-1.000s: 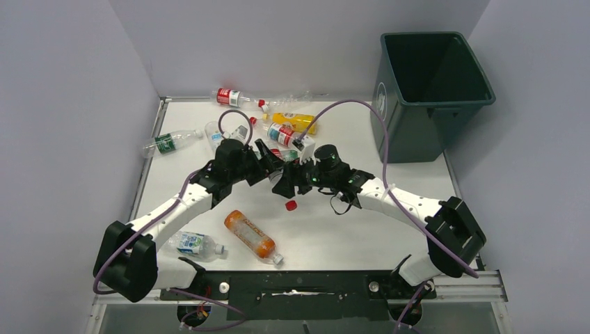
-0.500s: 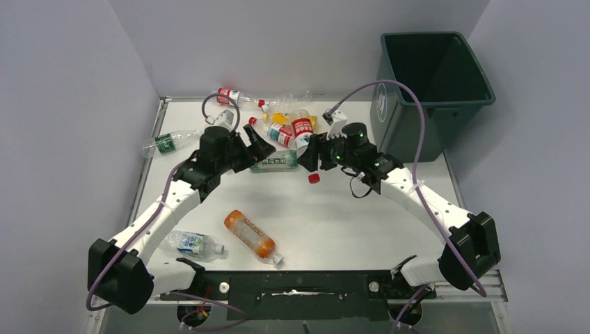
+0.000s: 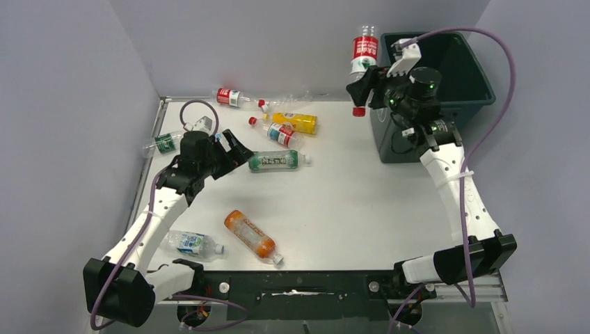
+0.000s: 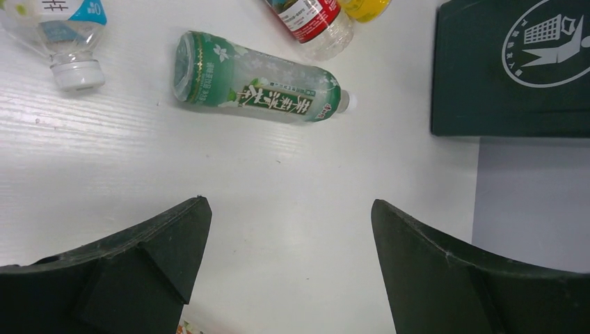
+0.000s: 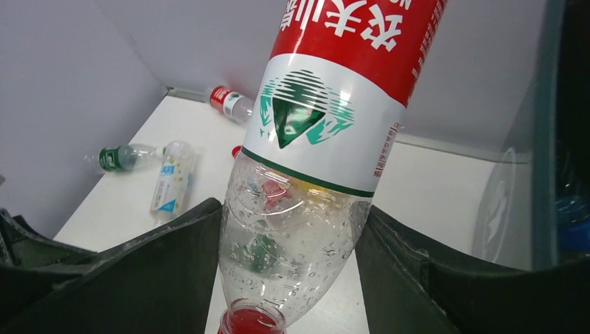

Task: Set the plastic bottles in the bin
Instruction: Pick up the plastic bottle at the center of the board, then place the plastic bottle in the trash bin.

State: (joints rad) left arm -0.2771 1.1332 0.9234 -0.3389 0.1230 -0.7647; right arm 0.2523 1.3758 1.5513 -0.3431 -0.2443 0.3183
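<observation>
My right gripper (image 3: 365, 82) is shut on a clear red-label bottle (image 3: 362, 57), held cap down, high up beside the left rim of the dark green bin (image 3: 410, 132). In the right wrist view the bottle (image 5: 327, 125) fills the space between the fingers. My left gripper (image 3: 235, 149) is open and empty just left of a green-label bottle (image 3: 277, 161), which lies on its side on the table and shows in the left wrist view (image 4: 257, 87). Other bottles lie at the back: red-label (image 3: 233, 97), yellow (image 3: 298, 122), red-label (image 3: 278, 132), green-label (image 3: 167, 142).
An orange bottle (image 3: 250, 235) and a blue-label bottle (image 3: 193, 244) lie near the front left. Another blue-label bottle (image 4: 59, 31) lies left of the green one. The bin's white emblem (image 4: 546, 42) faces the table. Grey walls close in on the left, back and right.
My right arm has lifted the red-label bottle from low above the table up and right to the bin's rim. My left gripper has drawn back to the left, away from the green-label bottle.
</observation>
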